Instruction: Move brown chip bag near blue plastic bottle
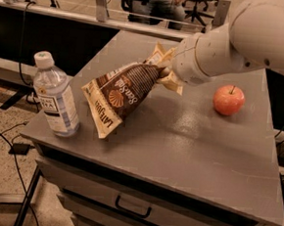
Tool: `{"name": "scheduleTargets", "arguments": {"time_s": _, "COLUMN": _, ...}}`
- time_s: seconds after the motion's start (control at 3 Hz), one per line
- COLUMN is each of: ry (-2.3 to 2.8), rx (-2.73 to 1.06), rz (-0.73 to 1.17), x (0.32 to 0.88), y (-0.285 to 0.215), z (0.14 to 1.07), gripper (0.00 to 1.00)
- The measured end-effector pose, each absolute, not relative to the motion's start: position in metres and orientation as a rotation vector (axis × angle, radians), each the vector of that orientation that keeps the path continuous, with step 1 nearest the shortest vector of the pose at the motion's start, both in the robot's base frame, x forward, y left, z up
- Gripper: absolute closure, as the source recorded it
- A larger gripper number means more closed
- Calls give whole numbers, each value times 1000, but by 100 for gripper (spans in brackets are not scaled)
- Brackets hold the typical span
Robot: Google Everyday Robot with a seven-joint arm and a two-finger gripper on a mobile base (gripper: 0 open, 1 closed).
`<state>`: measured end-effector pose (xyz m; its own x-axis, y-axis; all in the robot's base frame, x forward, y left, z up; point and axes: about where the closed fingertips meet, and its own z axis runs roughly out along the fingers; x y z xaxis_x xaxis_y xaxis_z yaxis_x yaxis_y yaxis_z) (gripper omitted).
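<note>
The brown chip bag has cream-yellow ends, white script and an orange shell logo. It hangs tilted, its lower end touching or just above the grey table. My gripper is shut on the bag's upper end, mostly hidden behind the white arm. The blue plastic bottle, clear with a white cap and white label, stands upright at the table's left front edge, a short gap left of the bag's lower end.
A red apple sits on the table to the right, under the arm. A drawer with a handle is under the tabletop. Cables lie on the floor at left. Chairs and a rail stand behind the table.
</note>
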<state>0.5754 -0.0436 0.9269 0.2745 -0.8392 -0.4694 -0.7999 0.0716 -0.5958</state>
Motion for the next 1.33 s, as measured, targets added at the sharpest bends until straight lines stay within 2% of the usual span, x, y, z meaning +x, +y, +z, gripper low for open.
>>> {"name": "scheduleTargets", "arguments": {"time_s": 0.33, "ry": 1520, "rx": -1704, "rz": -46, "x": 575, "y": -42, "z": 923, "gripper": 87}}
{"name": "scheduleTargets", "arguments": {"time_s": 1.0, "ry": 1531, "rx": -1702, "rz": 8, "x": 575, "y": -35, "z": 907, "gripper": 41}}
{"name": "scheduleTargets", "arguments": {"time_s": 1.33, "ry": 1526, "rx": -1712, "rz": 41, "x": 574, "y": -27, "z": 900, "gripper": 10}}
